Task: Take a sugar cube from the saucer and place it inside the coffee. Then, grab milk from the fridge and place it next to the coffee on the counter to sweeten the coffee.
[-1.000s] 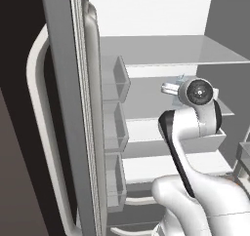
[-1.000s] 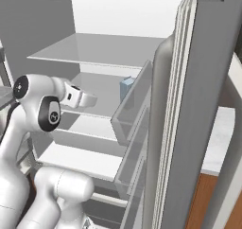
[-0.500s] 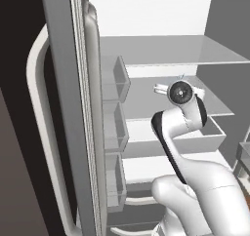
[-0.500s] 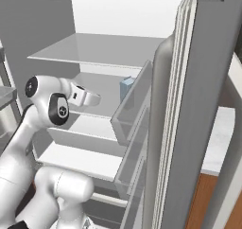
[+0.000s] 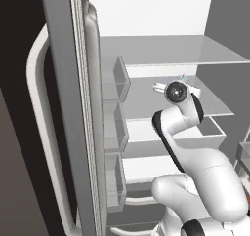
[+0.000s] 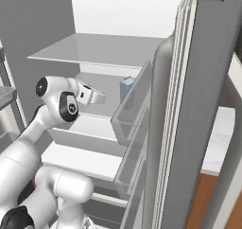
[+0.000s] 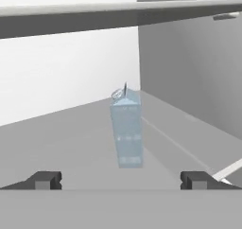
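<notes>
The fridge (image 5: 62, 113) stands open, white inside with shelves. The milk (image 7: 126, 131), a pale blue-grey carton with a gable top, stands upright on the middle shelf (image 7: 71, 143) near the right wall. My gripper (image 7: 122, 180) is open, its dark fingertips (image 7: 45, 180) spread wide, level with the carton's base and a short way in front of it, apart from it. In the right base view the gripper (image 6: 100, 98) points at the milk (image 6: 125, 88) from the left, inside the fridge. The saucer and the coffee are out of view.
The open door with clear bins (image 6: 134, 110) flanks the arm. A long pale handle (image 5: 38, 113) curves along the door's outside. A shelf (image 7: 118, 15) hangs close above the hand. A drawer (image 5: 207, 132) sits below. The counter (image 6: 221, 134) lies past the door.
The arm has stretched further into the fridge and the hand has moved closer to the milk. The carton has not moved.
</notes>
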Available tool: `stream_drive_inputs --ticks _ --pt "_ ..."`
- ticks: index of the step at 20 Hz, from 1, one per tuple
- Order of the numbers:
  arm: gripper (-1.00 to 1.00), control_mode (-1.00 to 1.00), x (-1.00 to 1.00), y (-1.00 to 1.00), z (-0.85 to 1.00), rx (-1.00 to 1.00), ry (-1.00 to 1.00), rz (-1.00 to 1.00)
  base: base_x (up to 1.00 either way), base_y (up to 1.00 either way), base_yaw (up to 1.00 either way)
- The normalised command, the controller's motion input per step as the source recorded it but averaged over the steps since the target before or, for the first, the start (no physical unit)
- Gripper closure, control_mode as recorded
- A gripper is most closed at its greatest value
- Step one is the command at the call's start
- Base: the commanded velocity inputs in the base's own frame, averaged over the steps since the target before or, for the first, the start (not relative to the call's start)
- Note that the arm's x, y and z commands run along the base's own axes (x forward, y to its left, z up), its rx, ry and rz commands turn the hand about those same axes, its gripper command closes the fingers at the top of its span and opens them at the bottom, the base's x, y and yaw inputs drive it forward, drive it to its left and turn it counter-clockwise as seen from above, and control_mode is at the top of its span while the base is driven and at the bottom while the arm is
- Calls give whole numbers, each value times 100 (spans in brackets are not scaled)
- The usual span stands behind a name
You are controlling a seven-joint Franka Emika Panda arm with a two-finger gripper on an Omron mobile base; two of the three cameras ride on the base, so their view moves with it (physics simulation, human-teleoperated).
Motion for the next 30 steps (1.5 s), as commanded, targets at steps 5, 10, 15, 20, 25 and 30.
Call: stream_drive_inputs --ticks 5,10,15,20,25,30 --pt "-100 -100 18 -42 0 0 -1 0 0 0 0" --pt "-100 -100 21 -24 -9 0 0 0 0 0 0" --pt "-100 -100 30 -1 -7 0 0 0 0 0 0" --pt "-100 -100 32 -2 -3 0 0 0 0 0 0" --pt "-100 -100 30 -6 -7 0 0 0 0 0 0" --pt "-100 -100 27 -7 -19 -2 0 0 0 0 0"
